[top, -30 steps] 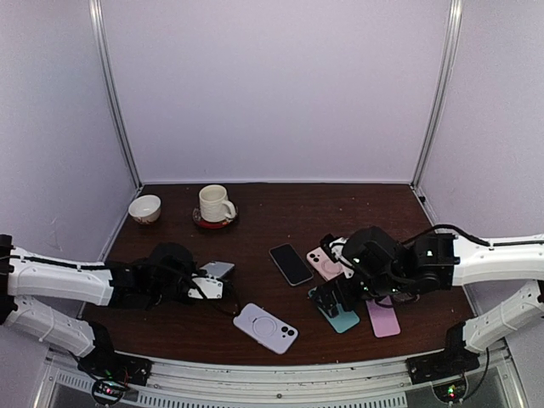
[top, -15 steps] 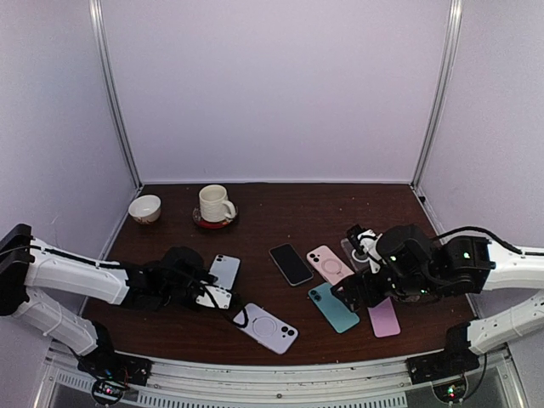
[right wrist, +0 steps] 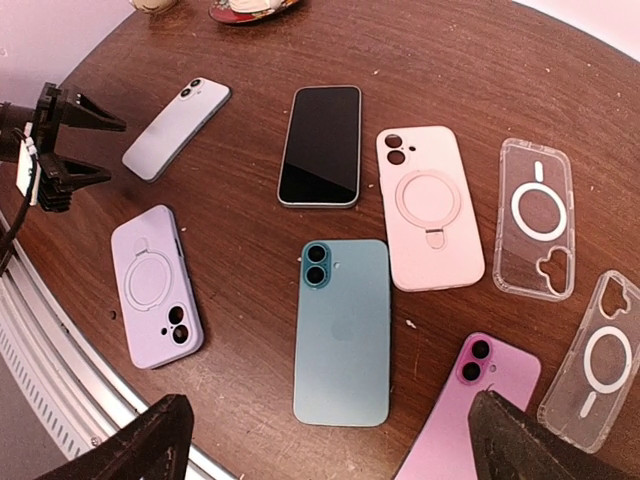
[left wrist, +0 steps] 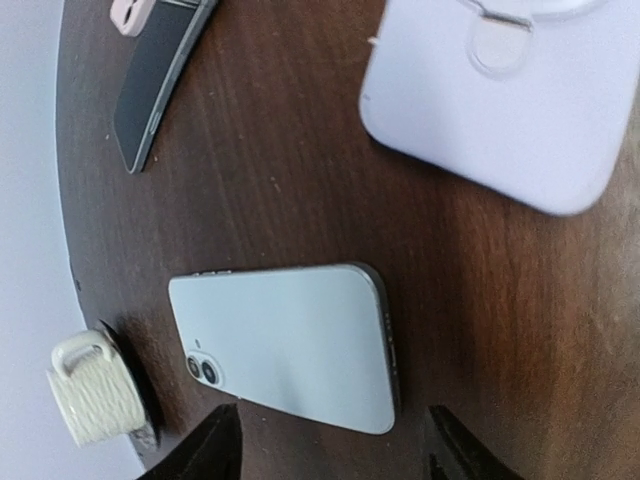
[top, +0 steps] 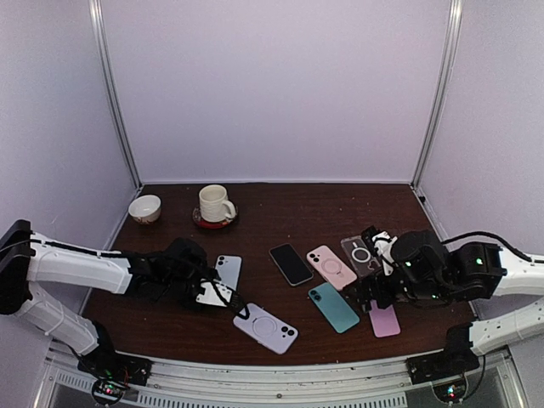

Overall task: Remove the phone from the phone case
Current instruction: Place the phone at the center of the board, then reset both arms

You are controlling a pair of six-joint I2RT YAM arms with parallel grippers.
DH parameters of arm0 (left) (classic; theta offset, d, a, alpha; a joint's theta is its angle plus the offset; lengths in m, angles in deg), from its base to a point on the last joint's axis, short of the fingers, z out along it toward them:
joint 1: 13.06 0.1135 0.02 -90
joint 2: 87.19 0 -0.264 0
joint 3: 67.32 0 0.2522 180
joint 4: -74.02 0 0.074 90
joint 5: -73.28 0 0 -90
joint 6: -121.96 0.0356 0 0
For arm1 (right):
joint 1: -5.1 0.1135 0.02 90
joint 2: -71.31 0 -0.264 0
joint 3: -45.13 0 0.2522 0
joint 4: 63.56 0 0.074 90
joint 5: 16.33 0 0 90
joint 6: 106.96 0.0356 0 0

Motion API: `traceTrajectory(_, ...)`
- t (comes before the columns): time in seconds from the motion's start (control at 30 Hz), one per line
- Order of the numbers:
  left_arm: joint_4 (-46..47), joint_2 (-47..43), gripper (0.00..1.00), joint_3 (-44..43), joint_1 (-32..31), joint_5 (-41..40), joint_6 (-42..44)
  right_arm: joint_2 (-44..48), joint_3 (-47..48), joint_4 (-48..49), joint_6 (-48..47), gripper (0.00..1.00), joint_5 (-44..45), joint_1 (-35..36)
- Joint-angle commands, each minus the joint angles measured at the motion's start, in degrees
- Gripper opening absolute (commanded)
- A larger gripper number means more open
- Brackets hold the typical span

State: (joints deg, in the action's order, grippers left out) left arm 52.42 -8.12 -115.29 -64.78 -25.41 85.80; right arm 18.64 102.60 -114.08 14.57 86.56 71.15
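L gripper [left wrist: 332, 445] open, R gripper [right wrist: 335, 440] open

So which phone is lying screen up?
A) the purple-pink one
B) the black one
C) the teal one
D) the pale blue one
B: the black phone shows its dark glass; the teal phone, pale blue phone and purple-pink phone all show camera lenses.

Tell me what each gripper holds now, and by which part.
Nothing is held. The left gripper is open near the silver phone; the right gripper is open and empty.

Pale blue phone [top: 226, 272] lies back-up, near lilac case [top: 265, 327].
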Motion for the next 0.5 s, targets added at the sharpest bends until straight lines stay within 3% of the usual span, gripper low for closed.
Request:
traceTrajectory(0.0,-3.85,-3.13,0.70,-2.26,0.77,4.26,-3.89,2.27,-1.52,-0.60,1.40,1.00,3.97,-0.45)
traceTrajectory(0.1,-4.56,-6.88,0.72,-2.25,1.00,3.96,-6.77,3.55,-2.23,-0.92,1.99,1.00,6.00,-0.78)
traceTrajectory(0.17,-4.60,-9.69,0.90,-2.25,1.17,2.58,-9.35,4.39,-2.67,-0.75,1.60,1.00,6.91,-1.10)
traceTrajectory(0.23,-4.67,-12.72,0.96,-2.46,1.53,0.67,-12.55,5.38,-3.02,-0.47,0.72,1.00,8.28,-1.56)
traceTrajectory(0.37,-4.37,-18.79,0.98,-2.68,3.15,-4.99,-20.26,8.18,-3.35,1.05,-3.50,1.00,12.43,-3.15)
traceTrajectory(0.47,0.91,-24.09,0.98,-0.14,5.34,-13.57,-24.17,10.92,-4.20,4.42,-9.01,1.00,15.31,-6.77)
